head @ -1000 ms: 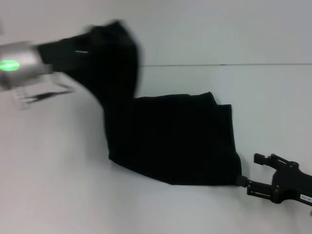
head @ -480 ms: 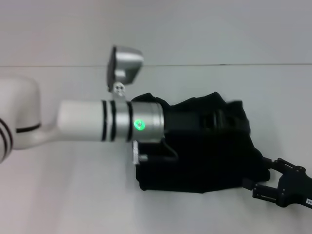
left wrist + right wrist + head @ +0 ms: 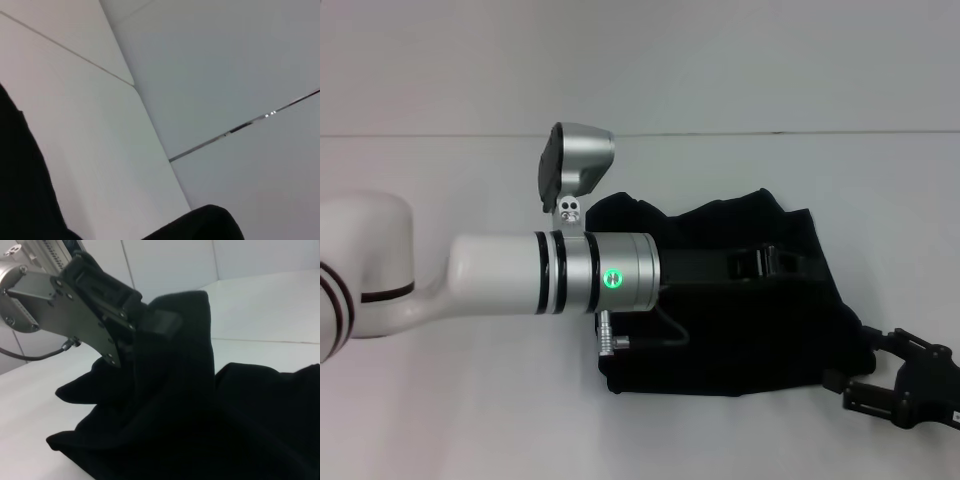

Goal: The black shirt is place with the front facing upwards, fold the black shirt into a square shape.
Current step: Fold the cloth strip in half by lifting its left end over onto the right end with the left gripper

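Note:
The black shirt [image 3: 740, 330] lies bunched on the white table, partly folded over itself; its lettering and neck label are hidden. My left gripper [image 3: 772, 263] reaches across from the left and is shut on a raised fold of the shirt near its right edge. In the right wrist view the same gripper [image 3: 159, 322] holds cloth that drapes down around it. Black cloth [image 3: 22, 190] also fills a corner of the left wrist view. My right gripper [image 3: 858, 362] sits low at the shirt's near right corner, jaws apart, fingertips at the cloth edge.
The white table [image 3: 470, 400] runs out to the left and front of the shirt. A seam line [image 3: 770, 133] crosses the far side of the table top, short of the wall. My left forearm [image 3: 520, 275] spans the left half above the table.
My left gripper has carried the lifted side of the shirt from the far left over to the right, laying it across the rest. The right gripper has shifted slightly right and nearer.

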{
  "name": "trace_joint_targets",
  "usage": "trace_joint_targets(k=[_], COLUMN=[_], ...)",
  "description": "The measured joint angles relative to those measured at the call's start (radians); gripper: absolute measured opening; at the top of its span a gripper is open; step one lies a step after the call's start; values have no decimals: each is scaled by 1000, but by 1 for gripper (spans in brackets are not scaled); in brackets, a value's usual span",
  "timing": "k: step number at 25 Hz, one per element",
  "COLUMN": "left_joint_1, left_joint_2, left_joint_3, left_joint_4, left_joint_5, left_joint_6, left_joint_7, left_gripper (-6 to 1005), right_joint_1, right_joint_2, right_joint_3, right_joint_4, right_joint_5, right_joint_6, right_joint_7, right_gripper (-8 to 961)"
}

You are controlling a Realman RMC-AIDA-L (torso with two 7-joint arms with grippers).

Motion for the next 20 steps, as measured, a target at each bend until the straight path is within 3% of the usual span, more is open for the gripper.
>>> trace_joint_targets(k=[7, 12, 16, 20], left_joint_1=[-17, -26, -17, -8], left_joint_2=[-1, -1, -1, -1], left_joint_3=[-3, -10, -65, -91], left_joint_4=[-76, -134, -176, -191], left_joint_5=[-54, -86, -105, -100], left_joint_6=[-62, -70, -68, -62], left_joint_7=[82, 184, 284, 318], left_gripper=[31, 31, 153, 300], right_joint_1=[-34, -47, -54, -55], right_joint_2=[-11, -10, -3, -2], right_joint_3=[98, 233, 360, 413], right_joint_4=[-5, -6, -6, -5], right_joint_5=[4, 5, 5, 5], right_joint_6=[-5, 16, 13, 12], right_joint_7=[0, 9, 5, 4], right_gripper=[944, 945, 945, 945])
